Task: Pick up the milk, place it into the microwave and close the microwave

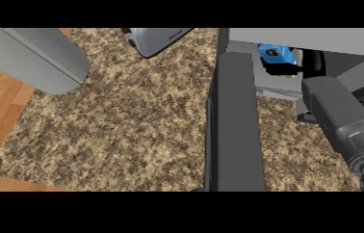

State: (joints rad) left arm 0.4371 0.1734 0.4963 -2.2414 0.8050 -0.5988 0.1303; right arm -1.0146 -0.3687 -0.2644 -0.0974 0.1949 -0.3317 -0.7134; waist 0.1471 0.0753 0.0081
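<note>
The blue milk carton (274,54) sits inside the open microwave (305,38) at the upper right, just under its grey top. My right hand (311,63) reaches into the cavity, its black fingers curled round the carton's lower side. Its grey forearm (340,115) comes in from the right edge. The microwave door (236,126) is swung wide open, a dark grey panel running down the middle right of the view. A thick grey object stands in the upper left corner.
The speckled brown counter (128,126) fills the middle. A grey metallic appliance (158,38) stands at the back centre. Wooden floor (13,99) shows past the counter's left edge.
</note>
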